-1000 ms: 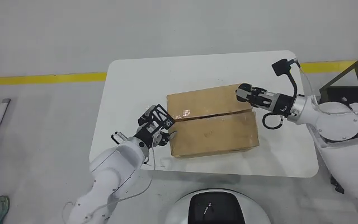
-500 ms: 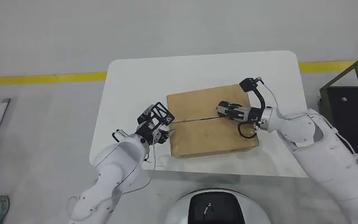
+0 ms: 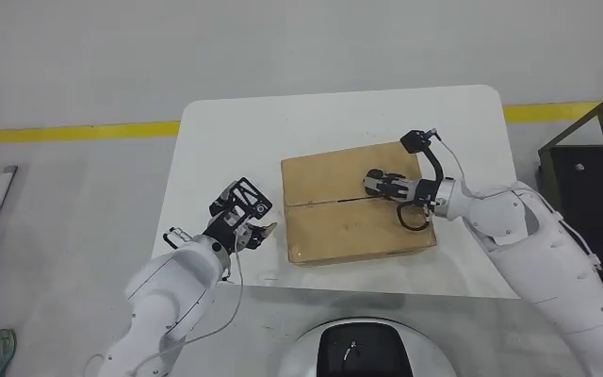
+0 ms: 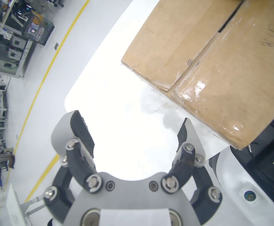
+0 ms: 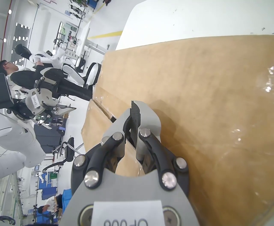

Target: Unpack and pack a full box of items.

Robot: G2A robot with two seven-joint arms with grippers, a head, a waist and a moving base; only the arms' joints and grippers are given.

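box (image 3: 349, 231) closed | right jaws together (over seam (image 3: 325, 203)) | left jaws apart, beside box

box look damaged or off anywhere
The box has clear tape that is crinkled and lifting at the end facing the left gripper, and the cardboard edge there is ragged. Its top does not close flush: a dark gap shows along the seam. Nothing is spilled.

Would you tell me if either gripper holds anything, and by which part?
Nothing: left gripper open beside the brown cardboard box, right gripper shut empty over its top.
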